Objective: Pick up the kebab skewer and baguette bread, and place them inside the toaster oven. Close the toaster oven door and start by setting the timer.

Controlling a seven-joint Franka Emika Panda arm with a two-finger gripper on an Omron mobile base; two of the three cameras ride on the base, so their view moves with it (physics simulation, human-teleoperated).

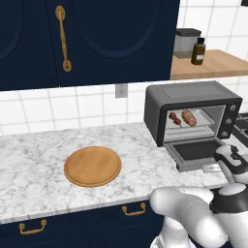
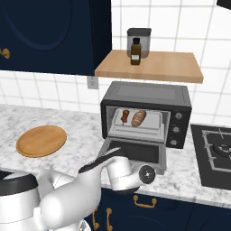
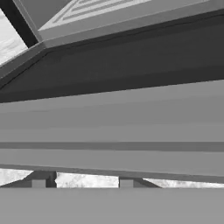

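Already, from the left base view, the kebab skewer (image 1: 175, 118) and baguette bread (image 1: 189, 117) lie inside the toaster oven (image 1: 193, 114), its toaster oven door (image 1: 194, 152) dropped open; the right base view agrees; the hand view shows the door's handle bar (image 3: 112, 131) close up, presumably for closing, though I cannot tell the gripper's state.

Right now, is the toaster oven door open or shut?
Open: the toaster oven door lies folded down flat, and the kebab skewer and baguette bread show inside.
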